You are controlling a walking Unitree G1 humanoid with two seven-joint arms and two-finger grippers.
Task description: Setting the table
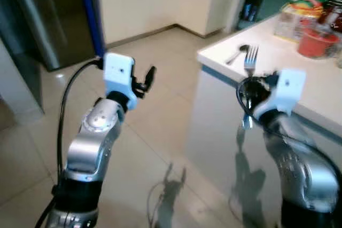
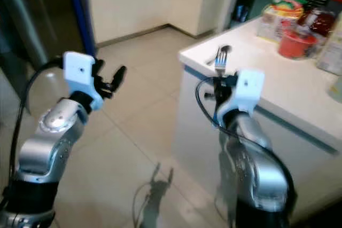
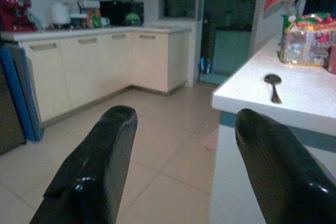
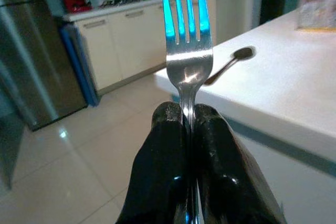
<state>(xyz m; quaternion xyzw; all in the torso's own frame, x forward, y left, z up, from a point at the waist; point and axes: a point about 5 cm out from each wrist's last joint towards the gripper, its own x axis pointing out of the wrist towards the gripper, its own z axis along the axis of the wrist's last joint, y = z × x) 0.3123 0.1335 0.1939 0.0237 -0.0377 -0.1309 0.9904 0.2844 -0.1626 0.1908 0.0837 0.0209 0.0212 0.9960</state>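
At centre right of the left eye view, my right gripper (image 1: 250,95) is closed on the fork (image 1: 250,59), pinching its neck just below the tines. The tines stand upright above my fingers (image 4: 169,129), against the near edge of the white counter (image 1: 320,86); the handle runs down between the pads and out below. The metal looks stiff, light and smooth, so I judge it could swivel or slide in a narrow pinch. A hold this close to the head keeps the tines steady, but the long handle hangs free. To lay it flat, I would tip the wrist and lower the handle first.

Toward the upper left of that view, my left gripper (image 1: 145,80) hangs over the tiled floor (image 1: 160,78), fingers spread wide and holding nothing.

On the counter, just left of the fork's tines in the frame, lies a spoon (image 1: 236,54), bowl away from me, near the corner. At upper right stand a red bowl (image 1: 316,42) and a wrapped package (image 1: 297,14), well apart from the spoon. I judge the bare surface beside the spoon the likely place for the fork.
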